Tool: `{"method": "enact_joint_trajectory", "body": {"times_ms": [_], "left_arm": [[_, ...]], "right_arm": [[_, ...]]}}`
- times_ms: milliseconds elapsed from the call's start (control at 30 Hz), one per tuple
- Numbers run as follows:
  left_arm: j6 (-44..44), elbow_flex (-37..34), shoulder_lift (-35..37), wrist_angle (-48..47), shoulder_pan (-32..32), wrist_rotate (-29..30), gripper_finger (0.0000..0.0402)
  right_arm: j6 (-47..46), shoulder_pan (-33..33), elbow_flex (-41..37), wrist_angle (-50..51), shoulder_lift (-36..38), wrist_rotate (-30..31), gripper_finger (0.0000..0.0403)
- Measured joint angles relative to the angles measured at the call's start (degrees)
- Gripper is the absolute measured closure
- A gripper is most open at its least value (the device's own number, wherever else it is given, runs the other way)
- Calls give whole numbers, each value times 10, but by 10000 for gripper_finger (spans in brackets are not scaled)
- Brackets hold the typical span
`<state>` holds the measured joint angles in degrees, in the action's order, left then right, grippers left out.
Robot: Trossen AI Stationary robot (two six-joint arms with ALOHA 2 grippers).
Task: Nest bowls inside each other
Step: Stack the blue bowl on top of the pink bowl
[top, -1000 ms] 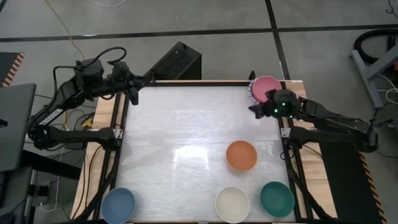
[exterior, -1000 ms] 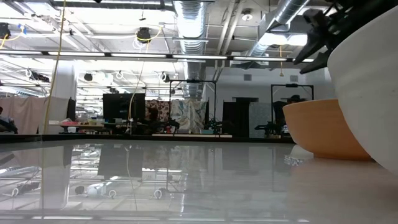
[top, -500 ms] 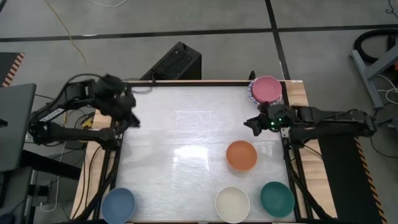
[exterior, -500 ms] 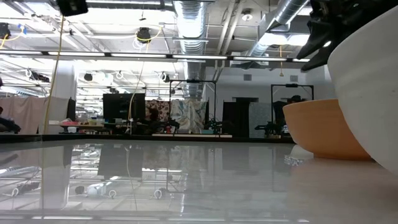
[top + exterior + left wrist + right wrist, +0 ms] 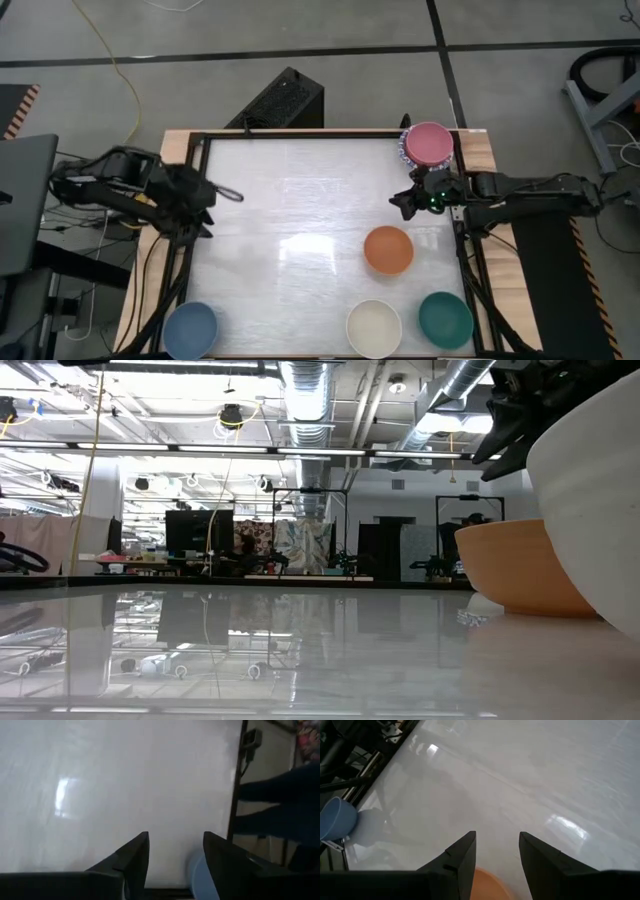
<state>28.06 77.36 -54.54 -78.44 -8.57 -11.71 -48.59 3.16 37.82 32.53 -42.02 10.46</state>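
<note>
A pink bowl (image 5: 428, 143) sits at the far right corner, nested on bowls whose blue patterned rims (image 5: 404, 150) peek out beside it. An orange bowl (image 5: 388, 250), a cream bowl (image 5: 374, 327), a teal bowl (image 5: 445, 319) and a blue bowl (image 5: 190, 328) stand apart on the white table, each on its base. My left gripper (image 5: 222, 193) hovers open over the table's left edge, with the blue bowl (image 5: 200, 875) ahead of it. My right gripper (image 5: 400, 203) hangs open between the pink bowl and the orange bowl (image 5: 487, 885).
A black frame (image 5: 300, 134) borders the white table top. A black box (image 5: 283, 100) stands beyond the far edge. The middle of the table (image 5: 290, 220) carries nothing. In the low view the cream bowl (image 5: 590, 490) fills the right side, in front of the orange bowl (image 5: 515, 565).
My left gripper has swung from the far left corner toward the near edge along the table's left side, tipped downward, and opened. My right gripper has moved away from the pink bowl toward the orange bowl, still open. No bowl has moved.
</note>
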Motion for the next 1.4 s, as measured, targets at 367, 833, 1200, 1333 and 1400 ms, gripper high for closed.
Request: {"method": "enact_joint_trajectory", "body": {"times_ms": [367, 833, 1200, 1333, 1400], "left_arm": [[23, 0, -87, -18, -153, 41, 225], [69, -22, -151, 48, -300, 53, 226], [103, -145, -152, 137, -355, 31, 226], [108, -188, -152, 213, -366, 5, 226], [112, -210, -152, 247, -374, 1, 226]], "right_arm": [[4, -2, 0, -3, -5, 0, 232], [6, -2, 0, -5, -5, 0, 232], [6, -2, 0, -5, -5, 0, 232], [5, -2, 0, -5, -5, 1, 232], [5, -2, 0, -7, -5, 1, 232]]}}
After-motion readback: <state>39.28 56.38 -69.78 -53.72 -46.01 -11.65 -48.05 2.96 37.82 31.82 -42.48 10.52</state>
